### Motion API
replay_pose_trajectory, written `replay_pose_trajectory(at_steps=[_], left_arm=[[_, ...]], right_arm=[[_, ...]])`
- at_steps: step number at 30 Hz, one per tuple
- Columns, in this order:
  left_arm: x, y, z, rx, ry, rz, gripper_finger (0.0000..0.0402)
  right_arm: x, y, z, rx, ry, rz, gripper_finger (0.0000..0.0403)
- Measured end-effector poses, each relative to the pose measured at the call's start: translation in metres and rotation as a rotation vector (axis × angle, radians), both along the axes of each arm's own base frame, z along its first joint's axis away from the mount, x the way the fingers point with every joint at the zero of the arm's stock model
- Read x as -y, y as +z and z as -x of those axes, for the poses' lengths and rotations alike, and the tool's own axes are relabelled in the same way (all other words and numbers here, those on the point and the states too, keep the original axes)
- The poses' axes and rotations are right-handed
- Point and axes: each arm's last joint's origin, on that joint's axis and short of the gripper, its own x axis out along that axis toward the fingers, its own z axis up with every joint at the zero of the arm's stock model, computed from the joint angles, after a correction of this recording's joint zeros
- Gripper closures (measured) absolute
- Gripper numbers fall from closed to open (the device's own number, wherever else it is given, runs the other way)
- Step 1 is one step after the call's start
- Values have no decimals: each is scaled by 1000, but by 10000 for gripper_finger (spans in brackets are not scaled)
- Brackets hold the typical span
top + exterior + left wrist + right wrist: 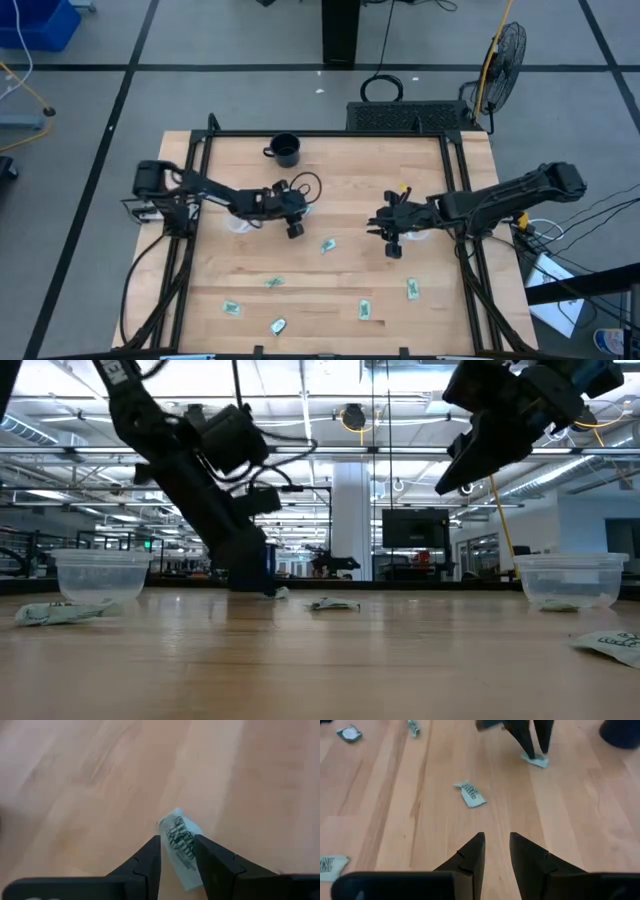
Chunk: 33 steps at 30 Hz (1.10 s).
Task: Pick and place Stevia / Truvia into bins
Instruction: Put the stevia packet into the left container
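Several white-and-green Stevia packets lie flat on the wooden table: one near the middle (327,245) and others toward the near edge (273,283), (366,309), (412,289). My left gripper (293,230) is down at the table left of centre, closing on one packet (181,842). My right gripper (392,248) hovers above the table right of centre, open and holding nothing (496,836). The left bin (100,575) stands behind my left arm. The right bin (570,580) stands by my right arm with something lying in it. My left gripper is closing on the Stevia packet (175,827) with its two fingers (150,855), which lie along the packet's two long sides. The fingers come from above, pointing down (536,750). The packet's free end sticks out past the fingertips and rests on the table (539,762).
A black handled mug (286,150) stands near the far edge. Dark frame rails (190,260) run along the table's left and right sides. Bare wood lies between the two grippers and toward the table's near middle.
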Motion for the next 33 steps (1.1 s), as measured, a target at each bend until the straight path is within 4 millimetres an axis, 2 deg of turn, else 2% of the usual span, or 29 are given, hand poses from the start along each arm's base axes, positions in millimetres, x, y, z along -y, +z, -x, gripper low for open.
replay_pose_trajectory(at_steps=[5, 8, 10, 12, 15, 20, 23, 26, 28, 33], left_arm=[[-9, -12, -5, -17, 42, 11, 304], [-11, -10, -3, -28, 45, 15, 349], [-11, -3, 2, -33, 51, 18, 384], [-8, 10, 7, -32, 41, 20, 389], [-2, 41, 16, 18, 22, 18, 389], [19, 88, 54, 14, 24, 68, 394], [30, 104, 86, -53, 94, 64, 396], [36, 108, 118, -147, 264, 111, 395], [41, 106, 132, -181, 354, 152, 394], [45, 77, 147, -243, 406, 149, 396]], right_arm=[[0, 3, 0, 23, 24, 27, 318], [1, 4, 2, 23, 26, 32, 318], [1, 4, 1, 25, 26, 32, 318], [1, 4, 2, 18, 26, 33, 318], [1, 4, 2, 17, 27, 33, 318], [1, 4, 2, 18, 27, 32, 318], [1, 4, 2, 18, 27, 32, 318], [1, 4, 2, 18, 27, 32, 318], [1, 4, 2, 18, 27, 32, 318], [1, 4, 2, 18, 28, 31, 318]])
